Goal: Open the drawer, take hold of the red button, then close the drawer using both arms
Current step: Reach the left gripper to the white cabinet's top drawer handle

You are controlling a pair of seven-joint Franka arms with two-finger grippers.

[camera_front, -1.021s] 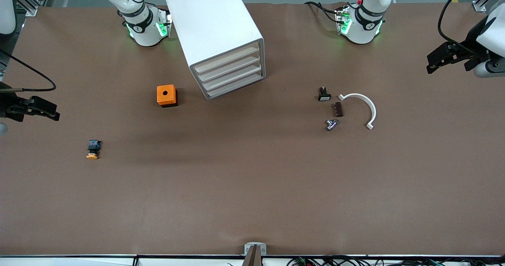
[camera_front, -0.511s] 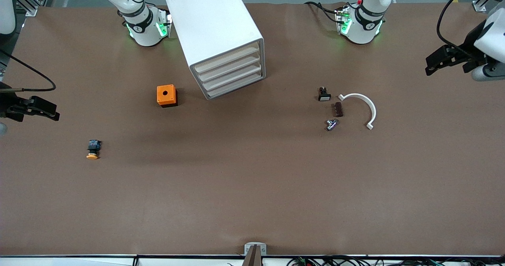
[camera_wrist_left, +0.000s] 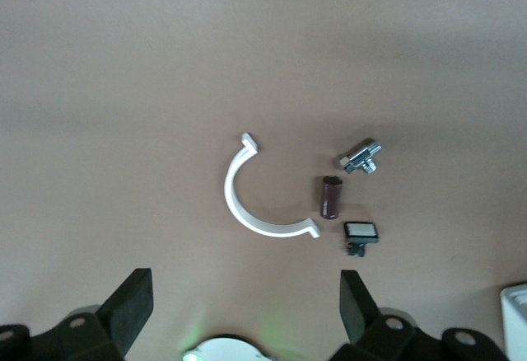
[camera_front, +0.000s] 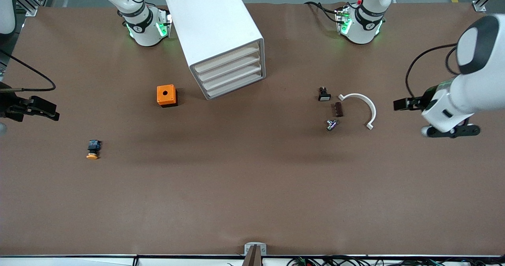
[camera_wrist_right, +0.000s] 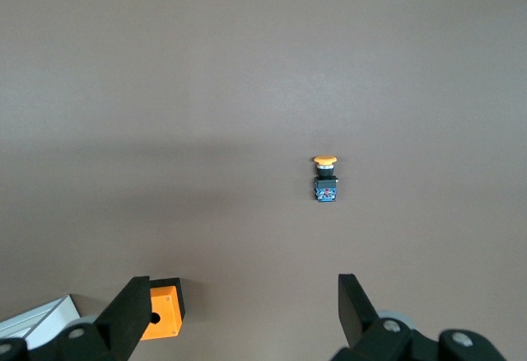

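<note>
The white cabinet [camera_front: 215, 29] stands between the two arm bases, and its four beige drawer fronts [camera_front: 230, 74] are all shut. No red-capped button shows in any view. My left gripper [camera_front: 404, 104] hangs open and empty over bare table, toward the left arm's end from a white arc piece [camera_front: 361, 108]. In the left wrist view its fingers [camera_wrist_left: 132, 307] stand wide apart, with the arc [camera_wrist_left: 247, 204] ahead of them. My right gripper [camera_front: 39, 109] waits open and empty over the table's edge at the right arm's end. Its fingers [camera_wrist_right: 356, 307] are spread.
An orange box with a hole [camera_front: 167, 95] sits beside the cabinet. A yellow-orange-capped button [camera_front: 92, 149] lies nearer the camera. A black switch with white face [camera_front: 324, 94], a brown piece [camera_front: 337, 109] and a metal fitting [camera_front: 331, 124] lie by the arc.
The left arm has swung in from the table's edge toward the camera, and its gripper now hangs close to the white arc. The right arm has not moved.
</note>
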